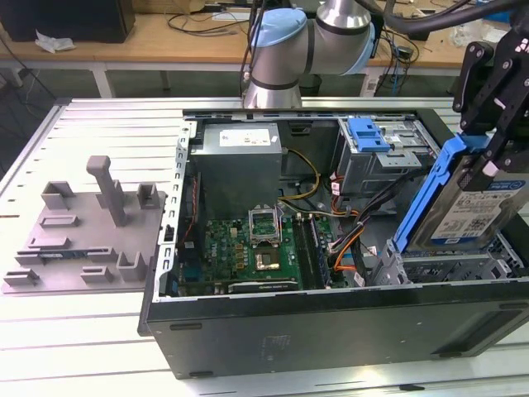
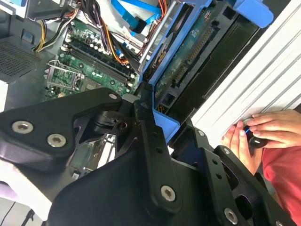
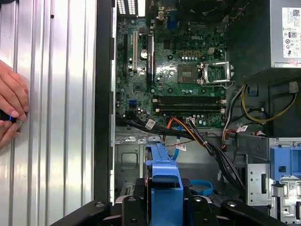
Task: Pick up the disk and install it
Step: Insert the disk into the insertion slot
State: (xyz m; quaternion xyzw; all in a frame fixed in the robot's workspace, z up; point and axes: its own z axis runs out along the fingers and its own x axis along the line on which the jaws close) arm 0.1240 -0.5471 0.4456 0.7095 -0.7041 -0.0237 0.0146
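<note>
The disk [image 1: 469, 208], silver with a white-and-blue label and blue side rails, hangs steeply tilted over the drive bay [image 1: 446, 269] at the open computer case's corner on the exterior view's right. My gripper [image 1: 486, 159] is opening at its upper end. In the first wrist view the disk's blue rail [image 3: 164, 181] sits between the black fingers [image 3: 133, 207]. The second wrist view shows the disk's green circuit-board underside [image 2: 188, 63] beyond my gripper [image 2: 164, 121], leaning into the case.
The open case [image 1: 273, 335] holds a motherboard [image 1: 256, 248], a power supply [image 1: 238, 161], loose cables [image 1: 347, 223] and a blue latch piece [image 1: 368, 132]. A grey plastic holder [image 1: 83, 231] stands on the exterior view's left. A person's hands [image 2: 265, 134] rest on the slatted table beside the case.
</note>
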